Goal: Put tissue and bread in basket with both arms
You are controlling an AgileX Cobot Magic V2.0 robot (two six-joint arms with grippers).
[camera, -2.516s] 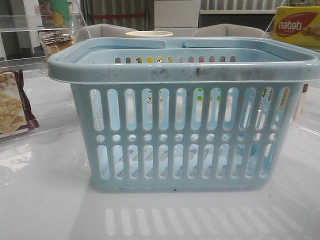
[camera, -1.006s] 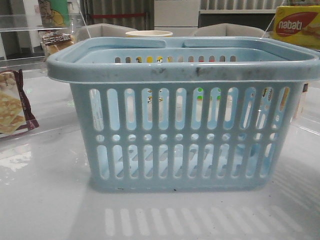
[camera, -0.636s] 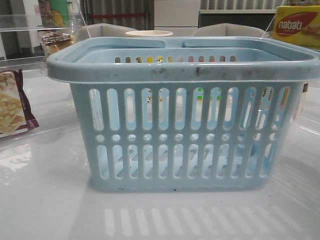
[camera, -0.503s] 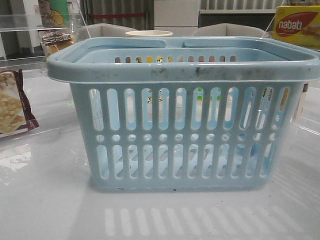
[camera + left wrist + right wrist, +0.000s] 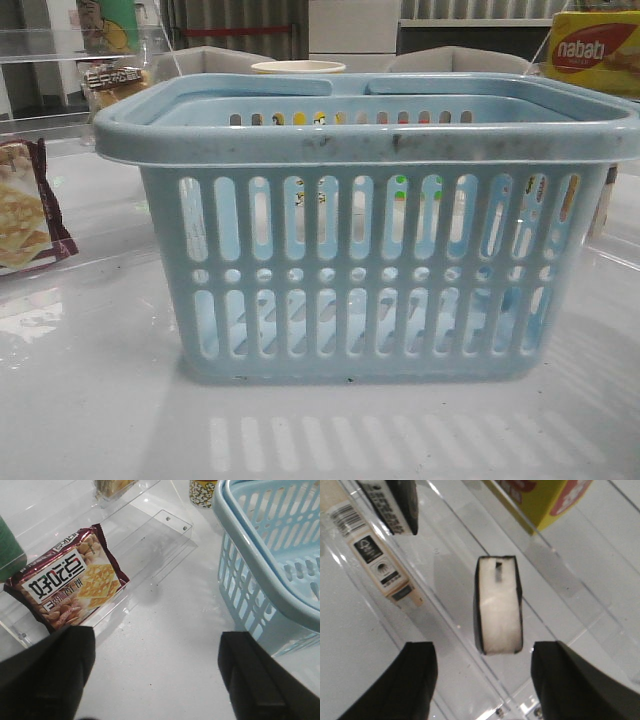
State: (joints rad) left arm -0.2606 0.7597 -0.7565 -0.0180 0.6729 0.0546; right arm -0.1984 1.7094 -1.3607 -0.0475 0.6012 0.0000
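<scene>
The right gripper, fingers spread, hovers with the tissue at 12 o'clock, probably aligning to pinch it.

Left end effector fingers spread wide, right end effector likewise spread, both holding nothing

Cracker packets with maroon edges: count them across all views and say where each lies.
1. The cracker packet leans on the clear acrylic shelf, left of the basket, apart from it. Both views show one packet. Others may be hidden behind the basket.
</scene>
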